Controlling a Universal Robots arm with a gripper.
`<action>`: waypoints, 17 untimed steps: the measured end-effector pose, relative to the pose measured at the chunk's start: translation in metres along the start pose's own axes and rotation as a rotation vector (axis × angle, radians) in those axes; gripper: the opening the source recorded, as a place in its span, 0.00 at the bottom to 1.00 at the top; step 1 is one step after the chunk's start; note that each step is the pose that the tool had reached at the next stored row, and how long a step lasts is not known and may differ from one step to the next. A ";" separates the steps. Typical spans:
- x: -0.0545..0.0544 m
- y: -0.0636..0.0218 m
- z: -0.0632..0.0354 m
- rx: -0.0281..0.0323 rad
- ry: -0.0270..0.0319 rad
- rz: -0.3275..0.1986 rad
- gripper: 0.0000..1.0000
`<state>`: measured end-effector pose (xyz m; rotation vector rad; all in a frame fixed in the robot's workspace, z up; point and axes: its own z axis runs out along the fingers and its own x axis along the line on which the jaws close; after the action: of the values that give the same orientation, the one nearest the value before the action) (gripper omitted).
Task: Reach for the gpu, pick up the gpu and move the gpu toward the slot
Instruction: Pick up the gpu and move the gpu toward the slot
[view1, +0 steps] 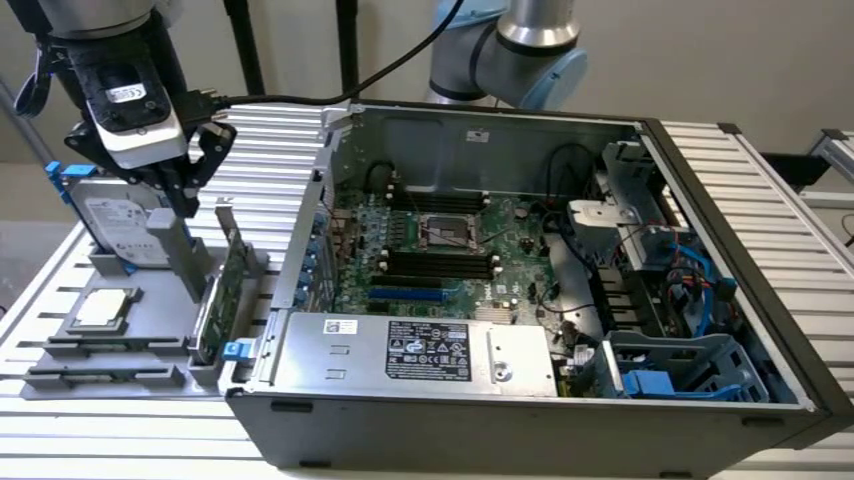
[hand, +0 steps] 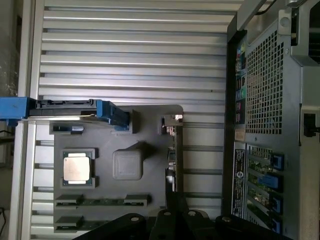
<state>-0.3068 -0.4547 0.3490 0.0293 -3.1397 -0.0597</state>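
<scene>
Exterior view: where is the gpu (view1: 218, 295) to be found?

— It is seen standing on edge in the grey holder (view1: 163, 325) on the slatted counter (view1: 267, 150). It is set along the holder's side nearest the open computer case (view1: 747, 210). A hard drive (view1: 120, 235) with blue rails and a small square chip (view1: 107, 308) are kept in the same holder, apart from the card.

And how is the gripper (view1: 180, 203) placed?

— It is held above the holder, between the hard drive and the gpu. It is near the card's silver bracket end, but no touch can be made out. The fingers are seen drawn together, and nothing is pinched between them. In the wrist view the dark tip is shown close to one end of the card, which is seen edge-on there.

How far along is the task judged to be?

— Only the reach is judged to be under way, and it is not finished, since no contact with the gpu is shown. The card has not been gripped or lifted from its holder. None of the way to the slots on the motherboard (view1: 454, 250) inside the case has been covered. The grasp, the lift and the carry toward the slot are all left to be done.
</scene>
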 end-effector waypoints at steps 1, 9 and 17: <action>0.000 0.0000 0.0000 0.0000 0.0000 0.000 0.18; 0.000 0.0000 0.0002 0.0002 0.0002 0.000 0.47; 0.003 -0.0055 0.0124 0.0001 0.0001 0.000 0.54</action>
<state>-0.3093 -0.4598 0.3364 0.0292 -3.1396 -0.0596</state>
